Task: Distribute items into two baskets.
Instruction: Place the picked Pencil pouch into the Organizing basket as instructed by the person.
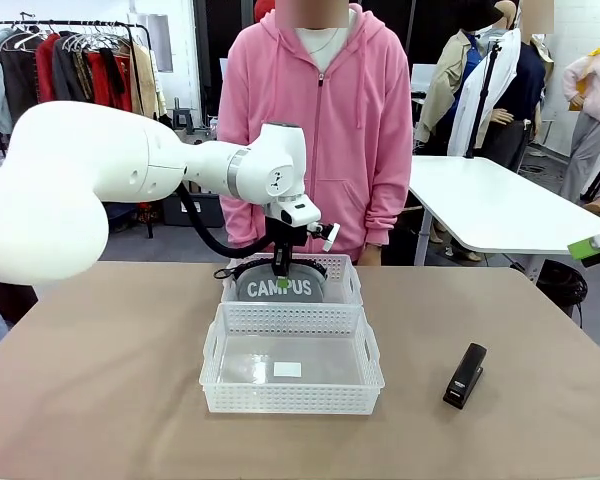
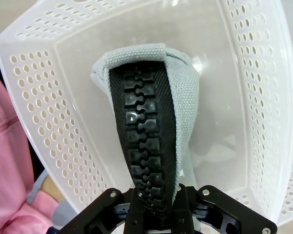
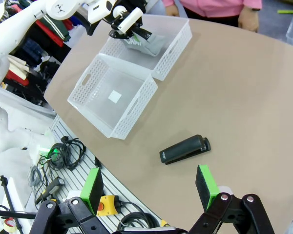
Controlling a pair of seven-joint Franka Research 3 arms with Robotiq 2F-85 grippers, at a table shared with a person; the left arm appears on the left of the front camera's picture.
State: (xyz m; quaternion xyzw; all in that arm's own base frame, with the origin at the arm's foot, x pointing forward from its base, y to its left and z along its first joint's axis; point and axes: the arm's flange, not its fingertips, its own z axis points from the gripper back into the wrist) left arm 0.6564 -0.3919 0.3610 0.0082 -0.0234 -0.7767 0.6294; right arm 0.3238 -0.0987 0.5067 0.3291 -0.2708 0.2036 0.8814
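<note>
In the front view the left gripper (image 1: 280, 268) sits just below centre frame, pinched shut on the top edge of the grey pouch (image 1: 280, 289), which hangs inside the far basket (image 1: 346, 276); the near basket (image 1: 290, 400) touches it on the lower side and holds nothing but its small label, while the stapler (image 1: 465, 375) lies on the table (image 1: 100, 380) at lower right, well apart from both. The left wrist view looks down the black zip (image 2: 144, 146), clamped between the fingers at the bottom edge, with the pouch body pointing at the basket floor; I cannot tell whether it touches down. If the jaws part while it hangs high, the soft pouch could flop against the lattice wall or over the rim, and its cord might catch on a finger and drag the light basket. In the right wrist view the right gripper (image 3: 149, 185) stands wide open and holds nothing at the bottom of the frame, the stapler just above it in mid-frame and lying at a slant; a grip not squared to that narrow body would likely twist it out of the pads
</note>
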